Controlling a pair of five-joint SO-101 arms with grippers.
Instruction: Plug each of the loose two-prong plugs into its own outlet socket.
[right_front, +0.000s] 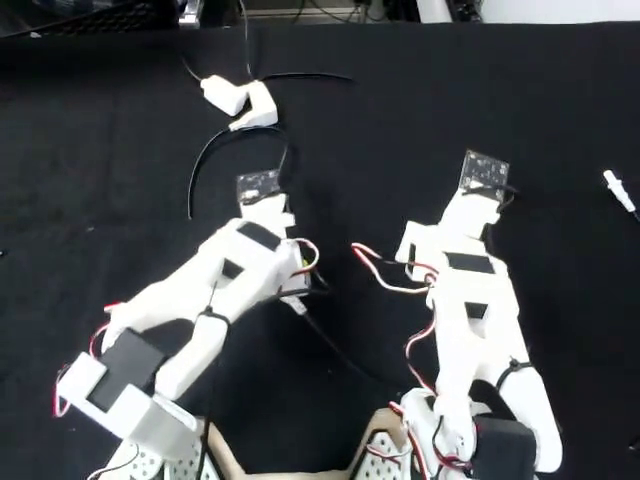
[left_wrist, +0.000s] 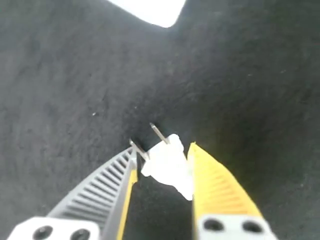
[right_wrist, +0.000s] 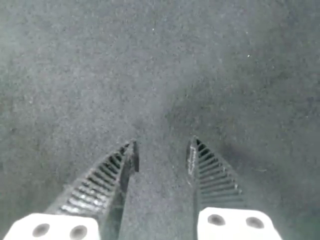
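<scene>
Your left gripper (left_wrist: 163, 150) is closing on the white plug (left_wrist: 170, 167), prongs pointing toward the outlet socket (right_front: 228, 97) nearby. Square the prongs to the slots before you push. Your right gripper (right_wrist: 161, 152) hangs open and empty, so brace the socket with it.

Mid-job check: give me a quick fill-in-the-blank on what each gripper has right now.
1. The left gripper is ___ on the plug.
2. The plug shows ___ metal prongs.
3. The right gripper is ___, with nothing between its fingers.
Missing words: closing; two; open.
</scene>
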